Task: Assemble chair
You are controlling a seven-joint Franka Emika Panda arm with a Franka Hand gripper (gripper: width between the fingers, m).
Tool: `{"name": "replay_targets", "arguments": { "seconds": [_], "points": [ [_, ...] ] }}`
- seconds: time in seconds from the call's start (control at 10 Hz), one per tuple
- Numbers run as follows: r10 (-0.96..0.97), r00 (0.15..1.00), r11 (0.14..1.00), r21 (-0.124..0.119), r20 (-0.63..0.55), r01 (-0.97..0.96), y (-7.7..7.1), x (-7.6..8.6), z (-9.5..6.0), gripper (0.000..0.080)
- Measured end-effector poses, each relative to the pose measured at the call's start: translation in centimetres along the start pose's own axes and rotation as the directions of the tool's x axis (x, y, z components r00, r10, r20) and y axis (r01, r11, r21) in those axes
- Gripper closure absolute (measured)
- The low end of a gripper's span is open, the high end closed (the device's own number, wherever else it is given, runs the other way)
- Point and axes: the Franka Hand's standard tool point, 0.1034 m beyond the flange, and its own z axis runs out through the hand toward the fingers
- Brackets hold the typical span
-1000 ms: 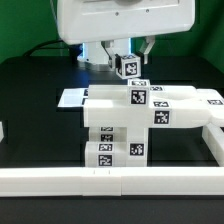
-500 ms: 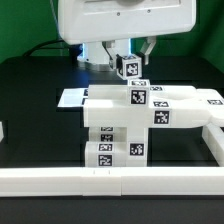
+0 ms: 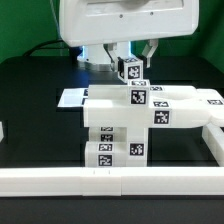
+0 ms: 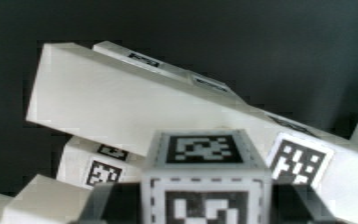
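Observation:
The partly built chair (image 3: 130,122) stands mid-table, a stack of glossy white blocks and slabs with black-and-white tags. A tagged white leg bar (image 3: 128,68) hangs in the air just behind the chair's top, and my gripper (image 3: 128,58) is shut on its upper end from above. In the wrist view the leg bar (image 4: 204,170) fills the space between my dark fingers (image 4: 119,200), with tags on its end and side. The chair's white slabs (image 4: 114,95) lie beyond it. My gripper (image 4: 204,208) grips the bar on both sides.
Long white border rails run along the front (image 3: 100,180) and the exterior view's right (image 3: 212,140). The marker board (image 3: 72,98) lies flat behind the chair on the exterior view's left. The black table (image 3: 30,100) surrounds it all.
The wrist seems to have moved slightly to the exterior view's right with the leg bar. The chair stays where it was.

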Motion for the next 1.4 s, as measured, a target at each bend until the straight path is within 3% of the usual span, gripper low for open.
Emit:
{"name": "replay_targets", "arguments": {
  "seconds": [0.3,1.1,1.4],
  "points": [
    [0.000,1.000,1.000,-0.004,-0.005,0.000,-1.16,-0.01,0.15,0.0512],
    [0.014,1.000,1.000,0.000,-0.003,-0.014,-0.75,-0.56,0.67,0.0512],
    [0.013,0.999,1.000,-0.019,-0.038,-0.014,-0.99,-0.45,0.94,0.0512]
  ]
}}
